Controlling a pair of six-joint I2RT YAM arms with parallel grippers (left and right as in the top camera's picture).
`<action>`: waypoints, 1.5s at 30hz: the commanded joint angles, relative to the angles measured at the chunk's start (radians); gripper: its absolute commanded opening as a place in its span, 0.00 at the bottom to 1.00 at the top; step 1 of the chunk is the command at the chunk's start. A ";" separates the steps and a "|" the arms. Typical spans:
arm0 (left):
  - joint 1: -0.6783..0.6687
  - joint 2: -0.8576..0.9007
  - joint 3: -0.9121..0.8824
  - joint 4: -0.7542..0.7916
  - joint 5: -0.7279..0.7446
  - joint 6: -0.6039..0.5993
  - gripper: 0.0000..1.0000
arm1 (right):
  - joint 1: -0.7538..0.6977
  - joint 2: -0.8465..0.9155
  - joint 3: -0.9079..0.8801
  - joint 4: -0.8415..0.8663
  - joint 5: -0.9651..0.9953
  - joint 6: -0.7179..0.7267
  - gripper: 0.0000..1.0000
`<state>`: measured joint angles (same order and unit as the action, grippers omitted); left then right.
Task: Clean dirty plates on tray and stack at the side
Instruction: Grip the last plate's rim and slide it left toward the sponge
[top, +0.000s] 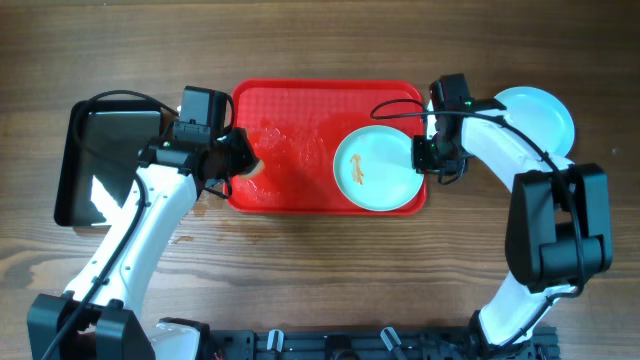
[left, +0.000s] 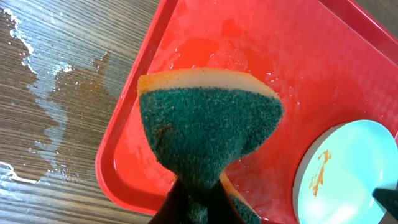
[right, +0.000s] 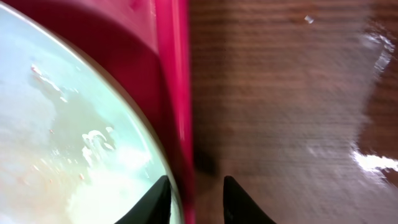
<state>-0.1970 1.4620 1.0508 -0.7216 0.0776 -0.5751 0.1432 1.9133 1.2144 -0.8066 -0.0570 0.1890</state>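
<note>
A pale aqua plate (top: 375, 170) with an orange smear lies in the right part of the wet red tray (top: 290, 100). It also shows in the left wrist view (left: 348, 174) and the right wrist view (right: 62, 124). My left gripper (top: 235, 160) is shut on a green and yellow sponge (left: 208, 130) and holds it over the tray's left end (left: 323, 56). My right gripper (right: 196, 199) is open at the tray's right edge, one finger on each side of the rim (right: 171, 74), beside the plate. A clean-looking plate (top: 540, 115) lies on the table at the far right, partly hidden by my right arm.
A black glossy tray (top: 80, 165) lies on the table left of the red tray, under my left arm. Water is spilled on the wooden table left of the red tray (left: 50, 106) and right of it (right: 373, 162).
</note>
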 joint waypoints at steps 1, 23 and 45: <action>0.003 0.008 -0.006 0.000 0.012 -0.006 0.04 | 0.000 0.000 0.079 -0.053 0.064 0.021 0.31; 0.003 0.008 -0.006 0.000 0.012 -0.006 0.04 | 0.020 0.007 0.012 -0.014 0.037 0.000 0.17; 0.003 0.008 -0.005 0.008 0.012 -0.006 0.04 | 0.040 0.013 0.054 -0.066 -0.012 -0.029 0.18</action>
<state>-0.1970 1.4620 1.0508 -0.7170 0.0776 -0.5751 0.1783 1.9133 1.3033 -0.8871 -0.0490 0.1768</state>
